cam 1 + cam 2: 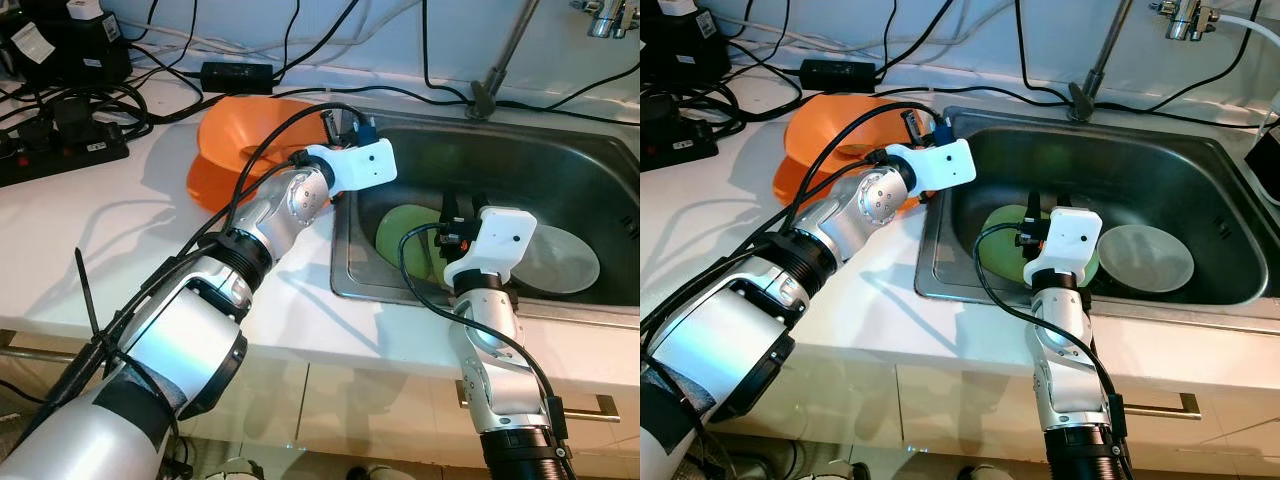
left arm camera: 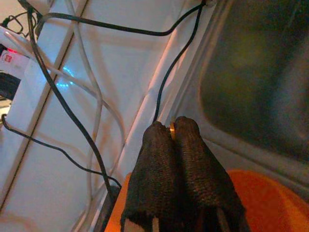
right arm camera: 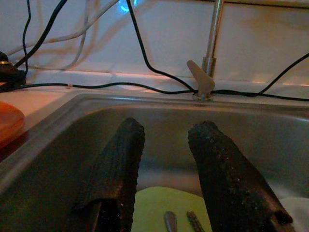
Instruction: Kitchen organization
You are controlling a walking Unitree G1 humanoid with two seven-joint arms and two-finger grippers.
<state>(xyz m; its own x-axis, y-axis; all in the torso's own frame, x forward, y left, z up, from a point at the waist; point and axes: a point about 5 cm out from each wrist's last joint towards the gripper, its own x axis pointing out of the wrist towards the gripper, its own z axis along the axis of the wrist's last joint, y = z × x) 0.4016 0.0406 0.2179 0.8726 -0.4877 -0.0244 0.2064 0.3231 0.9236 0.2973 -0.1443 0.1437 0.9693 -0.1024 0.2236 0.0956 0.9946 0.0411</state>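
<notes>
— In the middle of the frame, over the sink (image 1: 560,175), both arms are busy. See the right gripper (image 3: 166,181)? Its fingers stand apart, hanging just above the green plate (image 1: 405,238) on the sink floor.

— And the pale plate (image 1: 1145,257) beside it, toward the right of the frame?

— That one lies flat, near the green one; I can't tell whether they overlap. There also seem to be a couple of small utensils (image 3: 181,221) on the green plate, too dim to name.

— What about the left gripper (image 2: 172,133)?

— Pressed together, with a thin gold-coloured edge pinched between the tips; I can't tell what it is. It sits at the sink's left rim, right by the orange bowls (image 1: 250,140) on the white counter (image 1: 90,230), upper left of centre.

— So which step is this?

— My guess: clearing dishes from the sink. Next the right gripper would need to dip lower and close on the green plate's rim, a tricky pinch on something lying flat on steel.
</notes>
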